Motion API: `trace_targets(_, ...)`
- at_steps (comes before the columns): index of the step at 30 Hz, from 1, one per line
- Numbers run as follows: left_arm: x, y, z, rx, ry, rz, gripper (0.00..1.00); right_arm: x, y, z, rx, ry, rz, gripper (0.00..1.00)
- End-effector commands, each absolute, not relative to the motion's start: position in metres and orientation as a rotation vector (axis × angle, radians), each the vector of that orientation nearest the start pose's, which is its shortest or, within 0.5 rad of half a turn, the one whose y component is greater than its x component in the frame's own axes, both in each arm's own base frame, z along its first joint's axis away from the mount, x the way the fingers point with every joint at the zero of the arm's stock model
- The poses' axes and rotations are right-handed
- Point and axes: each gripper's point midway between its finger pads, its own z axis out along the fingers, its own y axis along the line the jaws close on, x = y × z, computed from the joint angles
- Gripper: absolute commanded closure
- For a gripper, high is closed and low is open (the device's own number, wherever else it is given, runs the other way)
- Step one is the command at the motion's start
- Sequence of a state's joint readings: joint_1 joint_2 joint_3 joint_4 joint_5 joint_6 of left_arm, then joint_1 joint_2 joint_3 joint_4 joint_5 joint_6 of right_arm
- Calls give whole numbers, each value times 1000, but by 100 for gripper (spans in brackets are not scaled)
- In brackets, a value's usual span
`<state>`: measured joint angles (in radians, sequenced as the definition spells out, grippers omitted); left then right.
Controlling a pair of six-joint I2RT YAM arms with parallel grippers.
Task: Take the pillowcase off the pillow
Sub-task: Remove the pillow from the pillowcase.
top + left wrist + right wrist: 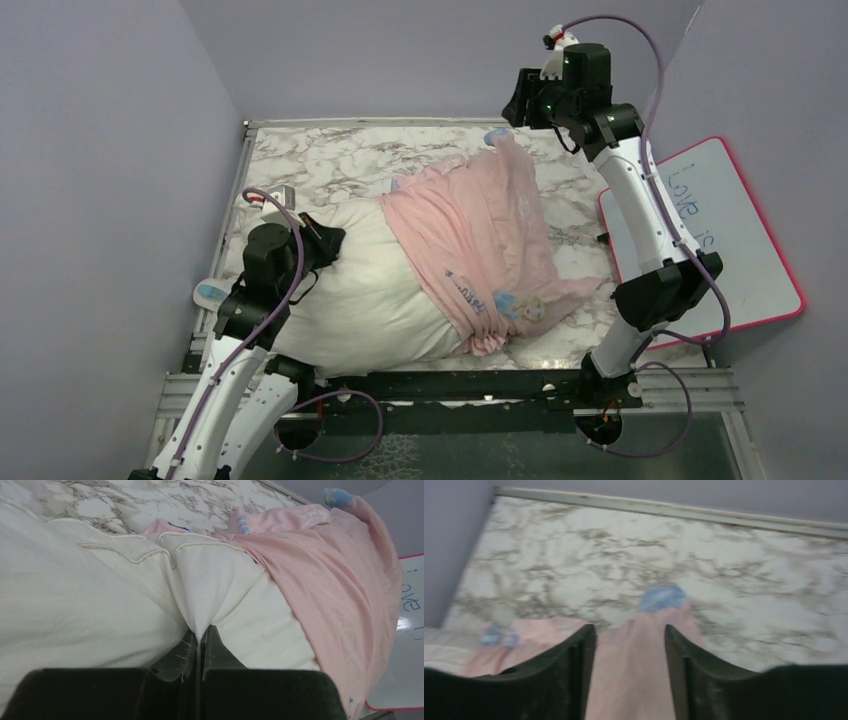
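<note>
Pinching pillow in clenched left jaws; nothing between parted right jaws.

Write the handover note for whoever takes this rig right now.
Left gripper: shut on a pinch of the pillow near its left end.
Right gripper: fingers apart, with nothing between them, above the far side of the table.
Done: the pillow's left half is bare.
Left to do: the pillowcase is still over the pillow's right end. It probably needs a firm grip and a pull to the right while the left gripper holds the pillow.
</note>
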<state>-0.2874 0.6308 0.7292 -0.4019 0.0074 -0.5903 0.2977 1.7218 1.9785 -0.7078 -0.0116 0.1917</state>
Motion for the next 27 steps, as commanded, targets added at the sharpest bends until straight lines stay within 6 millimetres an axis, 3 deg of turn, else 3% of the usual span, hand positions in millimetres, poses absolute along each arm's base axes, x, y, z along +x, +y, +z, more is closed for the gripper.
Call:
trace_targets(1,243,-100,251,-216,1874,-611,100,443,242,349,-391,1991,857,36)
trace_targets(4,239,-108,254,-174,1863,-658,100,436,276,338,-542,1988,1030,24)
trace_targets(8,232,-118,257,-124,1867,-725,100,448,314,316,-746,1995,987,14)
trace_targets(12,228,-117,259,-128,1867,-721,100,453,320,268,-678,2195,997,13)
trace_targets(17,225,-111,257,-168,1851,-708,100,405,331,225,-776,2287,1192,10)
trace_targets(19,225,-112,252,-165,1865,-712,100,396,332,204,-814,2346,1114,10)
trace_targets(20,225,-112,250,-165,1873,-711,100,394,331,197,-833,2369,1067,14)
trace_targets(23,225,-111,244,-180,1885,-707,100,410,315,183,-785,2439,839,45)
trace_targets(26,225,-108,242,-201,1885,-693,100,438,296,205,-677,2368,622,68)
trace_targets(27,225,-106,242,-211,1888,-683,100,448,288,215,-634,2334,542,82)
